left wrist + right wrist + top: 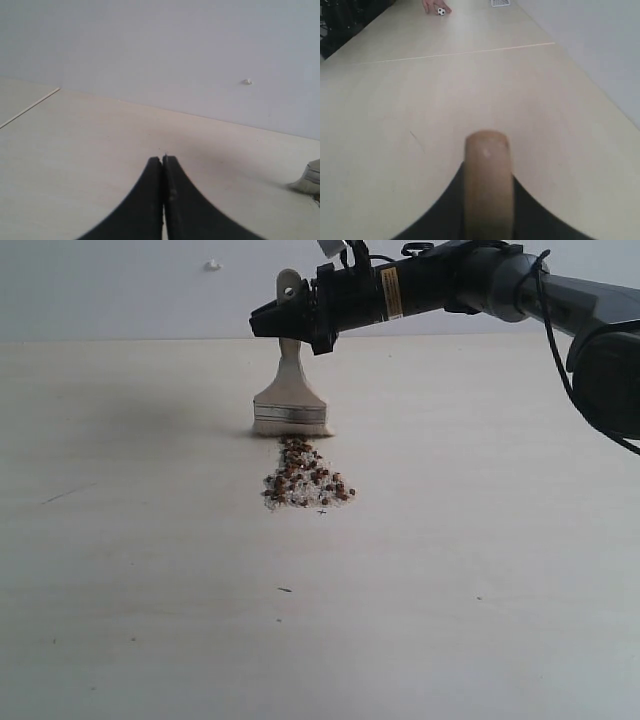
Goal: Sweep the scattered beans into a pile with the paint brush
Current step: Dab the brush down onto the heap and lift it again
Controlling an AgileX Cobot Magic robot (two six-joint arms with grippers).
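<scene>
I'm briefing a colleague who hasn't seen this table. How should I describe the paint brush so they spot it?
On the pale table, find the heap of reddish-brown beans near the middle. The paint brush stands upright behind it, bristles down, handle gripped by the black right pincer. Nothing else has a silver ferrule and wooden handle.

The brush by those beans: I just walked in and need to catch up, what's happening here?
The right gripper holds the paint brush upright by its wooden handle, bristles down on the table at the far edge of the beans, which lie gathered in a rough pile with white crumbs. The left gripper is shut, empty, away from them.
</scene>
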